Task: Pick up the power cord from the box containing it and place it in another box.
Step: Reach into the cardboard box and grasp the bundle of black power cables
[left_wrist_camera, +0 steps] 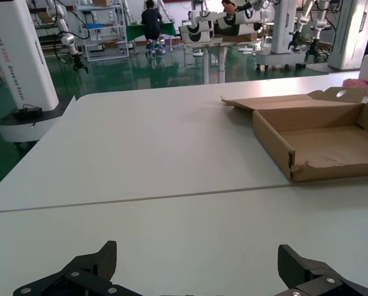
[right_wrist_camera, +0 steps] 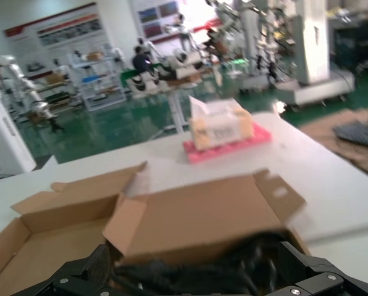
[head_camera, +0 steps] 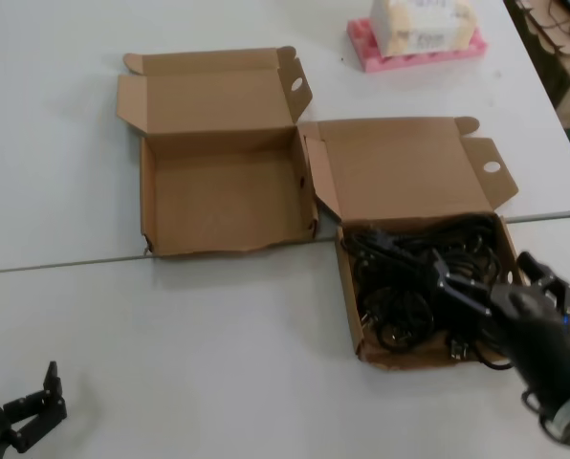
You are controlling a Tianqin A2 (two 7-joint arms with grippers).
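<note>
- Right gripper (head_camera: 476, 287): over the near right part of the cord box (head_camera: 346, 277), fingers reaching in above the black cords (head_camera: 414, 277). Jaws spread; nothing visibly pinched between them.
- Right wrist view: the two fingers (right_wrist_camera: 79, 277) stand wide apart, with the dark cords (right_wrist_camera: 233, 265) low between them; picture blurred.
- Cords: a black tangle filling the cord box. A single cord cannot be told apart from the heap.
- Cord box: on the right of the table (head_camera: 218, 354), lid hinged open away from the robot.
- Empty box (head_camera: 223, 186): on the left, just beside the cord box, lid open, front rim uneven. Nothing inside.
- Left gripper (head_camera: 36, 406): raised over the near left edge of the table, well apart from both boxes. Jaws spread, holding nothing.
- Pink tray (head_camera: 414, 50): at the far side, carrying a pale carton (head_camera: 424, 24).
</note>
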